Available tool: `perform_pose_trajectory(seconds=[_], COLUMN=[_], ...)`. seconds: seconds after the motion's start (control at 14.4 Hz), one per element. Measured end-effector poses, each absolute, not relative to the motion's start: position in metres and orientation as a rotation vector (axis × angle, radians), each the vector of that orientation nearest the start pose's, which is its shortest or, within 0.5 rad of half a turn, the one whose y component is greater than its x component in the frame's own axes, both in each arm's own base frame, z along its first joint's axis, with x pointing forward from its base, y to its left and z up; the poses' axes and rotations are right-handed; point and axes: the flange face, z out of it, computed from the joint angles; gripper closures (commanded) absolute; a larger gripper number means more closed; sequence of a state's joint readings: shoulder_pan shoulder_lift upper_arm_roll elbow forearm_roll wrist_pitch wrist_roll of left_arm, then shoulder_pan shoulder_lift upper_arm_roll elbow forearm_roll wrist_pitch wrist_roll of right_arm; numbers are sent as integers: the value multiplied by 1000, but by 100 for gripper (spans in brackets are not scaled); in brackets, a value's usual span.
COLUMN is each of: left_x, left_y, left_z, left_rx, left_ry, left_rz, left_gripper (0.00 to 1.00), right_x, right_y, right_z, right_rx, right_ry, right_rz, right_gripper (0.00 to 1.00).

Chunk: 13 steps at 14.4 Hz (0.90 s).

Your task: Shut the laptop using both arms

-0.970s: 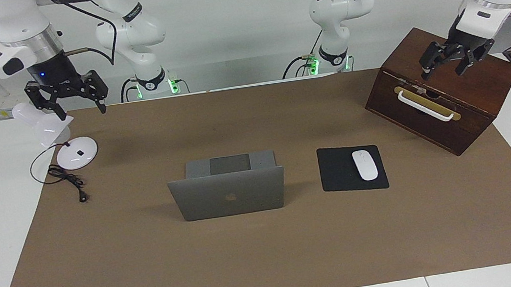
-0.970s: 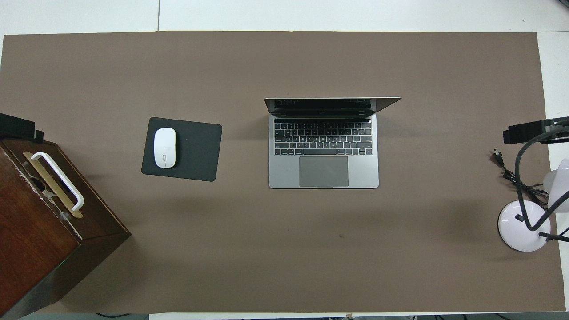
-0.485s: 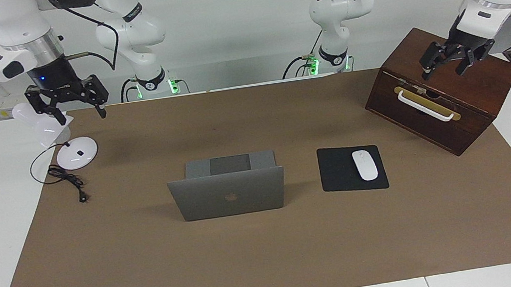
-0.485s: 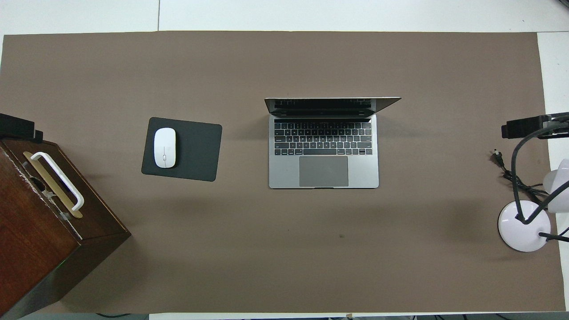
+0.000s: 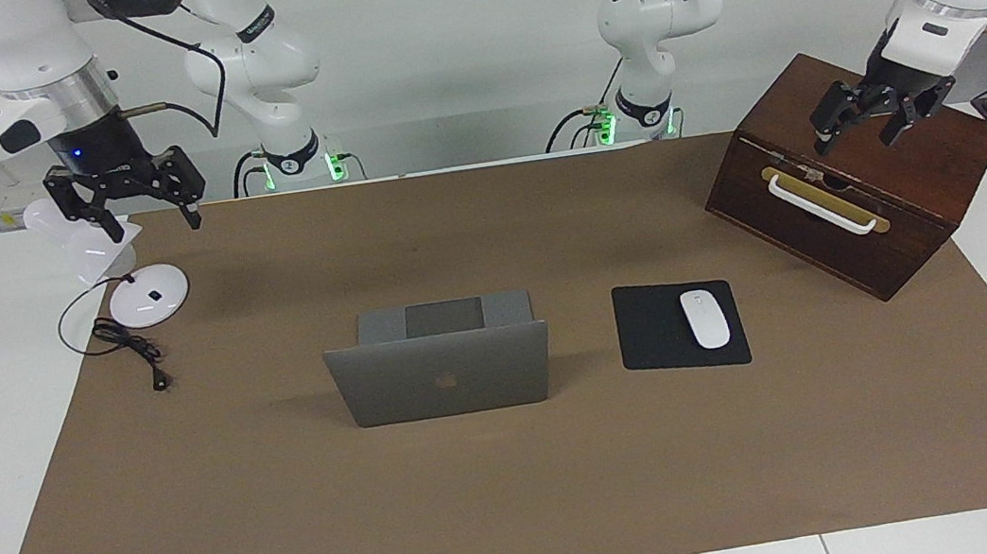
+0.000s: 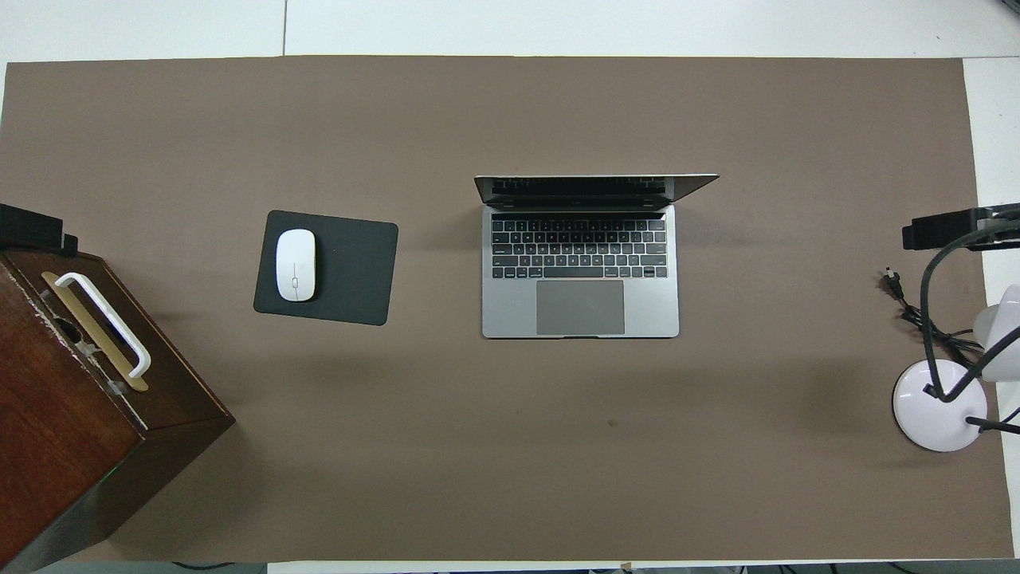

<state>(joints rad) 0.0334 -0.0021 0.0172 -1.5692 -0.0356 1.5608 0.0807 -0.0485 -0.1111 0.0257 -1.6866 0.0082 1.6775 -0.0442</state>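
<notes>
Still open, the laptop (image 5: 441,374) stands in the middle of the brown mat (image 5: 523,502), its lid upright with the logo facing away from the robots and its keyboard toward them. It lies well apart from both sets of jaws — roughly midway between them along the table, and farther from the robots than what sits under either.

At the right arm's end of the table the right gripper (image 5: 148,213) hangs in the air, jaws spread wide and holding nothing. Directly under and just beside it sits a white desk lamp (image 5: 143,293), with the lamp's black cord (image 5: 126,343) trailing onto the mat.

Over the top of a dark wooden box (image 5: 852,173) at the left arm's end hangs the left gripper (image 5: 865,128), its jaws also wide and empty — whether the fingertips touch the box cannot be told. The box has a white handle (image 5: 822,203) on its front face.

Between the left gripper's jaws and the laptop, just beside the laptop, a black mouse pad (image 5: 657,327) lies flat, and a white mouse (image 5: 705,318) rests on it.
</notes>
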Motion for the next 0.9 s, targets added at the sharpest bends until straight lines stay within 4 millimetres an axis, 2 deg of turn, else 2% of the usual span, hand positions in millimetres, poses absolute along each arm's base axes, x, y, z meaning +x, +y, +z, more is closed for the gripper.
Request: perform_pose_trajectory(seconds=[0.35,0.55,0.76,0.83,0.9], left_x=[552,552,551,551,551], left_y=[22,22,26,26,26], left_z=[627,627,628,628,628], left_rx=[-3177,-3177,-3177,-3177,-3177], left_ry=[55,53,28,20,14], left_rz=[2,2,1,0,0], left_gripper=[0,0,0,20,56], right_x=[521,524,530,533,536], right_y=[-15,-19,-24,-29,-35], right_z=[641,643,644,644,642], right_rx=[-3136,-3135,-3108,-3104,-3103], right_ry=[-20,-8,15,32,48], right_rz=[-106,-152,-214,-222,-226], right_gripper=[0,8,22,26,37])
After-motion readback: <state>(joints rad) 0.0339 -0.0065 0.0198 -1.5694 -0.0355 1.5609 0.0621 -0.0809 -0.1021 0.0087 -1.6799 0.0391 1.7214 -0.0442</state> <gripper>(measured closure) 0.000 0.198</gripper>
